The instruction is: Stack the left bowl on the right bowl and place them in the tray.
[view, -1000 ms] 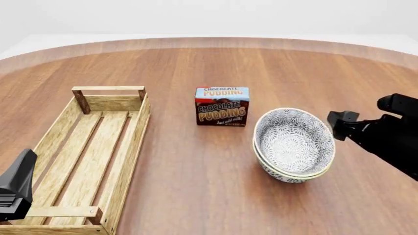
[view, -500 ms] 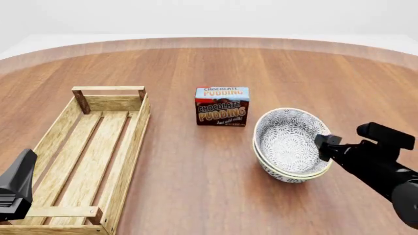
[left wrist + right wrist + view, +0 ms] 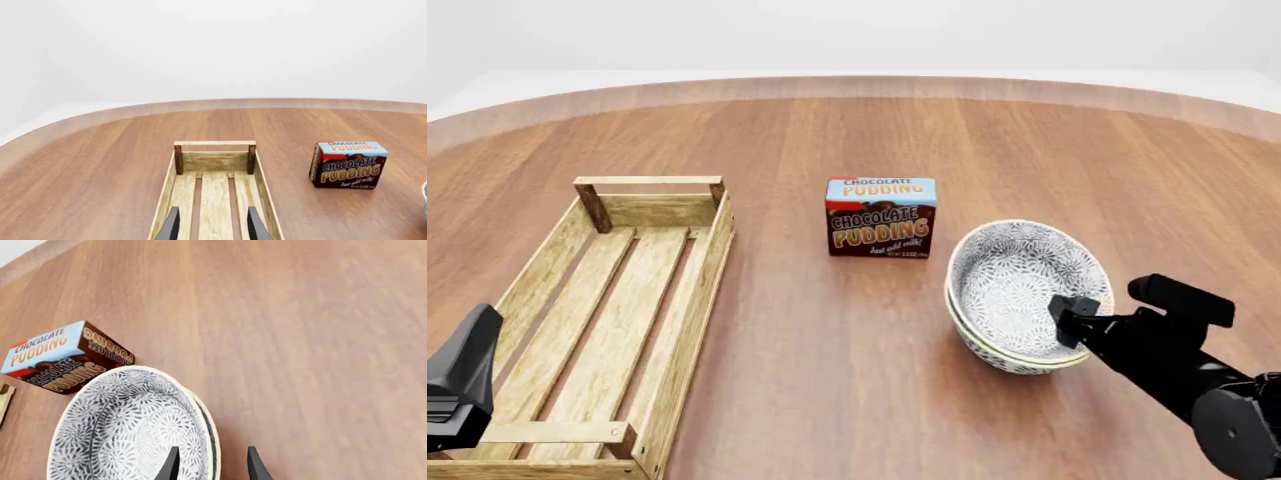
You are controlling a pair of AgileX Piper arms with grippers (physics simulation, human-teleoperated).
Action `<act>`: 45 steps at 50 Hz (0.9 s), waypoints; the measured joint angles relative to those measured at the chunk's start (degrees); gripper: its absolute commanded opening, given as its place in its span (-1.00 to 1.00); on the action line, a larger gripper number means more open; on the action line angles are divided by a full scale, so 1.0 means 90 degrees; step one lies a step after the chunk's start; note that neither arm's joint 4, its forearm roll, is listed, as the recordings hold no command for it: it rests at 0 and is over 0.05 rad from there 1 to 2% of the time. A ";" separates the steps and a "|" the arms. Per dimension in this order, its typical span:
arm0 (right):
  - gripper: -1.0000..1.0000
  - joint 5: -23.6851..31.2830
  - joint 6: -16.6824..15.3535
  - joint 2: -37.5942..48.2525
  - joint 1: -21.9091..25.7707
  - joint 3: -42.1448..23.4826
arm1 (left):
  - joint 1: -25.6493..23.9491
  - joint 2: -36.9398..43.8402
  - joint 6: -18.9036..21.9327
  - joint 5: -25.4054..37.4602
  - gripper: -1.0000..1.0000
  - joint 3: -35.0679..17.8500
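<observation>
The stacked patterned bowls (image 3: 1024,296) look rigid, glazed and slippery, so the open right hand (image 3: 211,465) should pinch their rim.

box (image 3: 881,218) front "CHOCOLATE PUDDING", "Just add milk!"

Both arms are matte black with blocky, angular housings. The right tool (image 3: 1065,322) ends a thick rounded link; the left tool (image 3: 212,226) shows two slim, dark, tapering fingers (image 3: 171,227) with lighter grey inner faces.
</observation>
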 measured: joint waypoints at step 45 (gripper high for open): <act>-1.00 0.1297 0.0011 -0.1581 0.0391 -0.0084 | 0.0000 0.0000 0.0000 0.0000 1.00 0.0000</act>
